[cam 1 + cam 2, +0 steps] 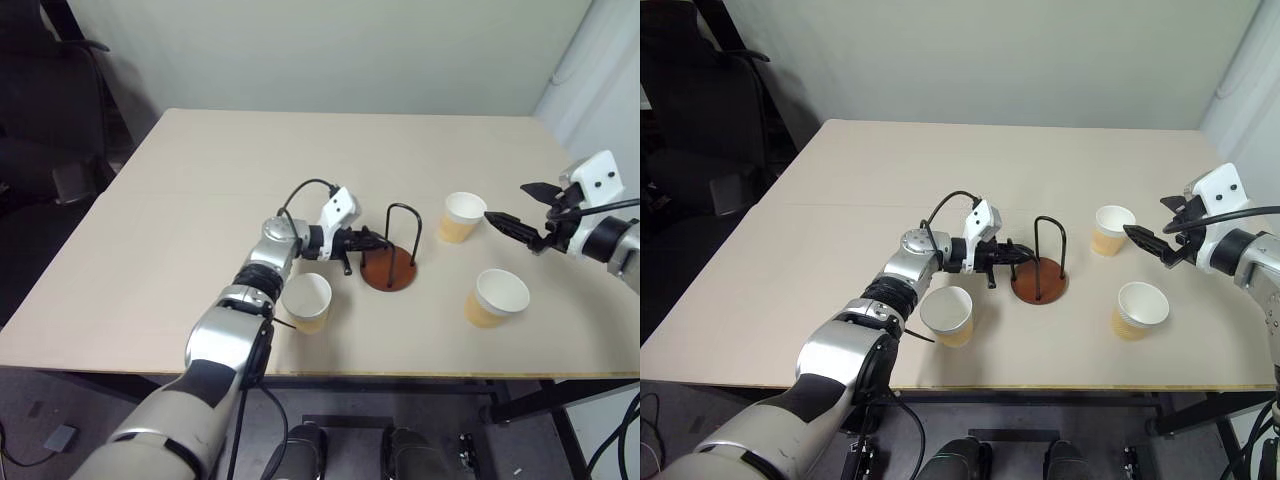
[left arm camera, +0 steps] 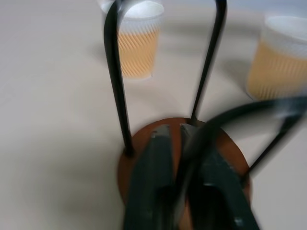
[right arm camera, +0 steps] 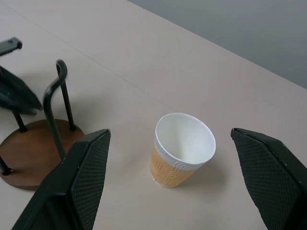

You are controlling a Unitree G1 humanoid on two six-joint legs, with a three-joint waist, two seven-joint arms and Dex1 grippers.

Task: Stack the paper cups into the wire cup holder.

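Left eye view — three paper cups (image 1: pixel 461 217), one wire cup holder (image 1: pixel 390 268)

Three upright paper cups (image 1: pixel 461 217) surround the empty wire cup holder (image 1: pixel 392 262).

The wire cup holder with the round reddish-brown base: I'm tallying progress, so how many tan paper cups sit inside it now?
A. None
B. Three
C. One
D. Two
A. The wire cup holder with the round reddish-brown base has nothing between its black loops, while all three tan paper cups stand apart from it on the beige table: one at, one at and one at.
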